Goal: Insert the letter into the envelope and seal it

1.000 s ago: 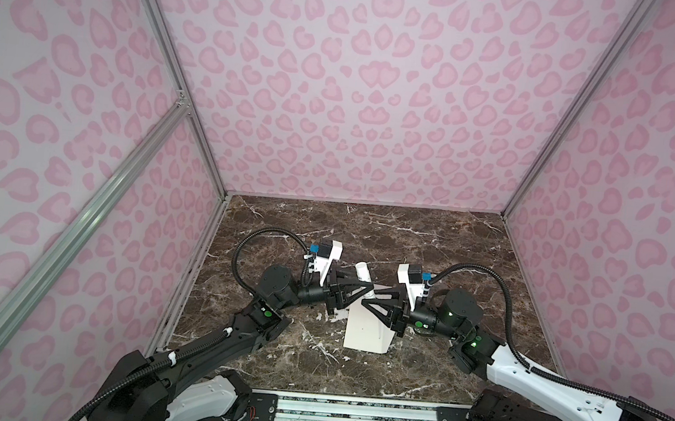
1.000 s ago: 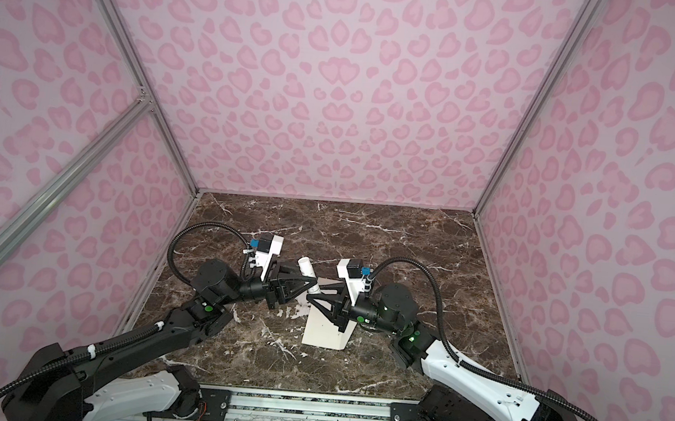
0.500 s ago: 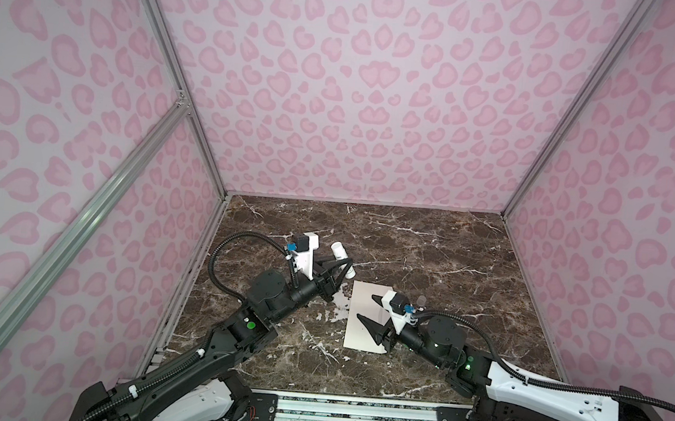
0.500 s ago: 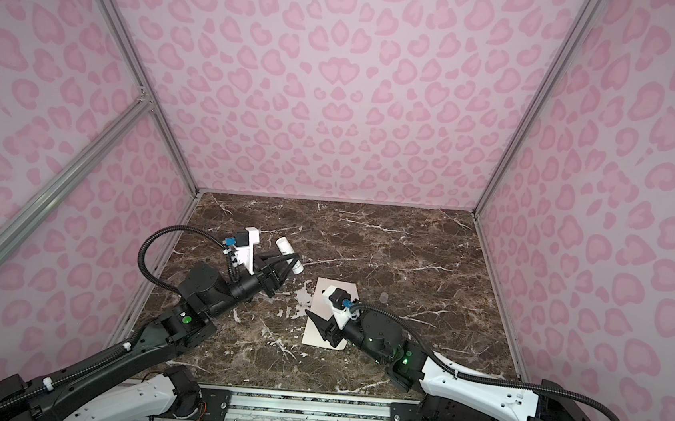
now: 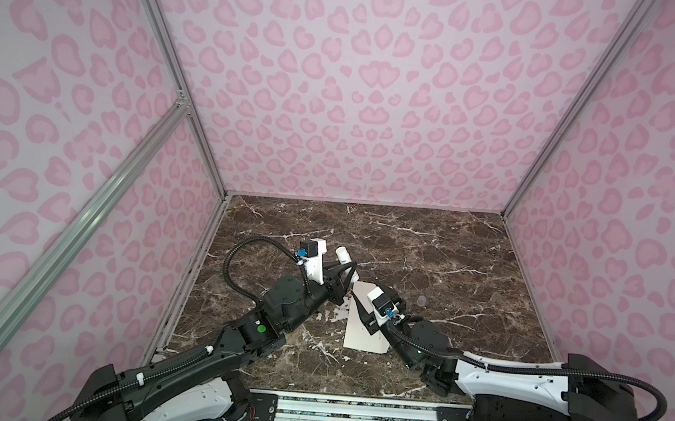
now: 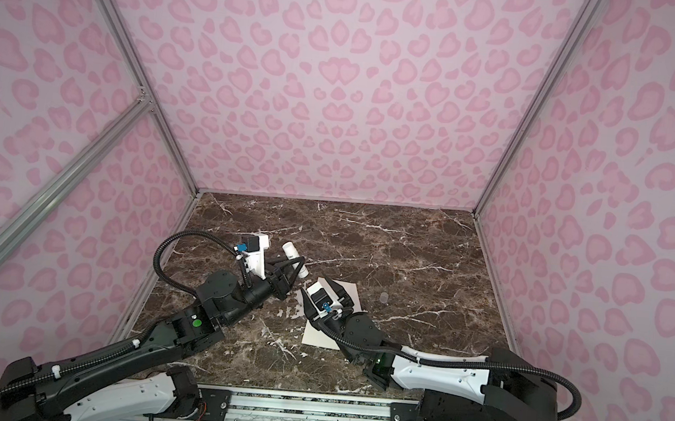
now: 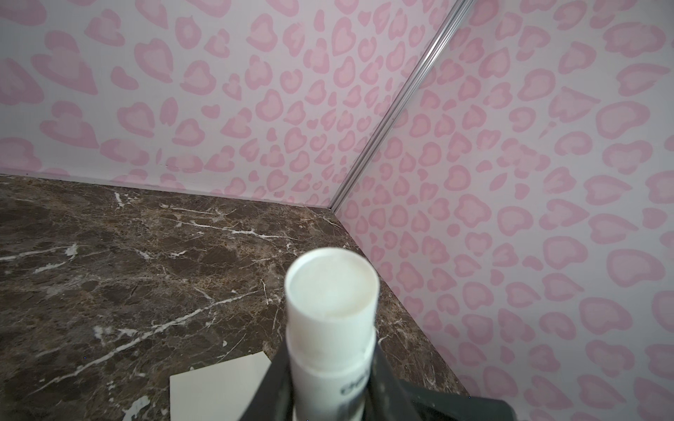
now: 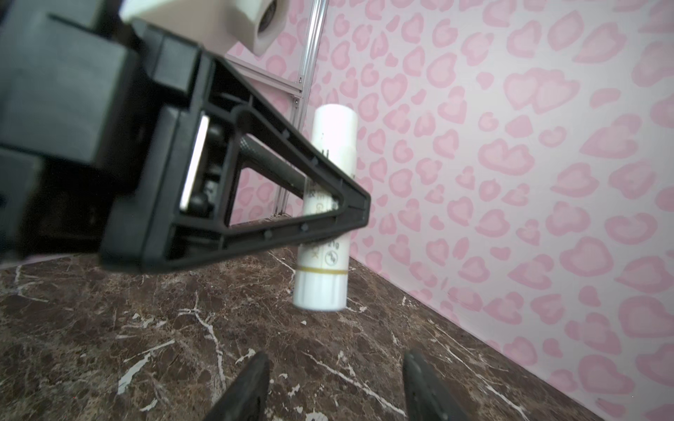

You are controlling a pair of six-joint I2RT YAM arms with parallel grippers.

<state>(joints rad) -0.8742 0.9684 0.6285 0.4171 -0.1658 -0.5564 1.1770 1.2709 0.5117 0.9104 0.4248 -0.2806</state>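
Observation:
The cream envelope [image 5: 360,338] [image 6: 322,337] lies flat on the marble near the front middle; one corner of it [image 7: 219,386] shows in the left wrist view. My left gripper [image 5: 347,273] [image 6: 295,268] [image 7: 330,368] is shut on a white stick [image 5: 343,257] [image 7: 330,313] [image 8: 321,284], held off the table just behind the envelope's far left corner. My right gripper [image 5: 370,289] [image 8: 335,368] hovers high over the envelope's far end, open and empty, facing the stick. The letter is hidden.
A small clear cap [image 5: 421,301] [image 6: 383,297] sits on the marble tabletop [image 5: 428,248] to the right of the envelope. Pink patterned walls close in the left, back and right sides.
The grippers, tip to tip over the envelope a second ago, have parted. The right jaws opened wider. The left gripper carried the stick back-left.

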